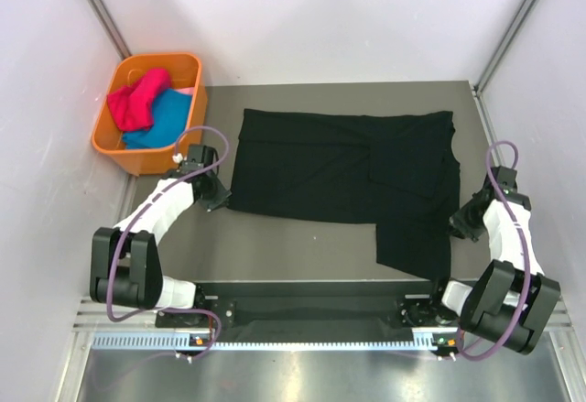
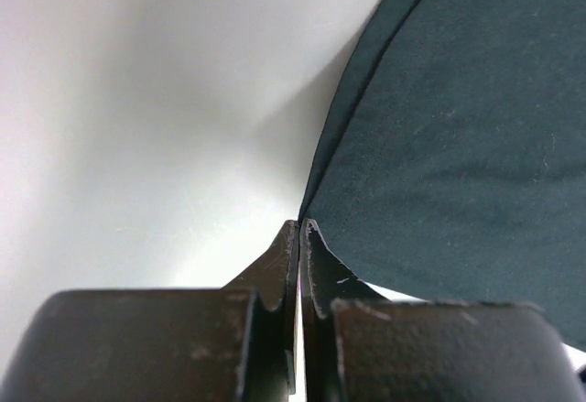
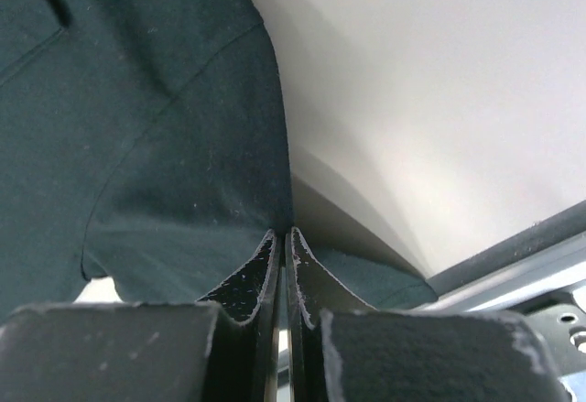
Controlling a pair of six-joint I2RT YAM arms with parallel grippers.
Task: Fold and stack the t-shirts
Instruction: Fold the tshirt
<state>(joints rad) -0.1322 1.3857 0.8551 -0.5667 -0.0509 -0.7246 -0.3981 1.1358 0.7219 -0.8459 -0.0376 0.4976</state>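
A black t-shirt lies spread flat on the grey table, with a flap hanging toward the near edge at the right. My left gripper is at its near left corner, jaws shut, with the shirt's hem pinched at the tips; the dark cloth fills the right of that view. My right gripper is at the shirt's right edge, jaws shut on the cloth; the shirt spreads to its left and folds around the tips.
An orange basket stands at the back left corner and holds a red garment and a blue one. White walls close in the table on three sides. A metal rail runs along the right edge.
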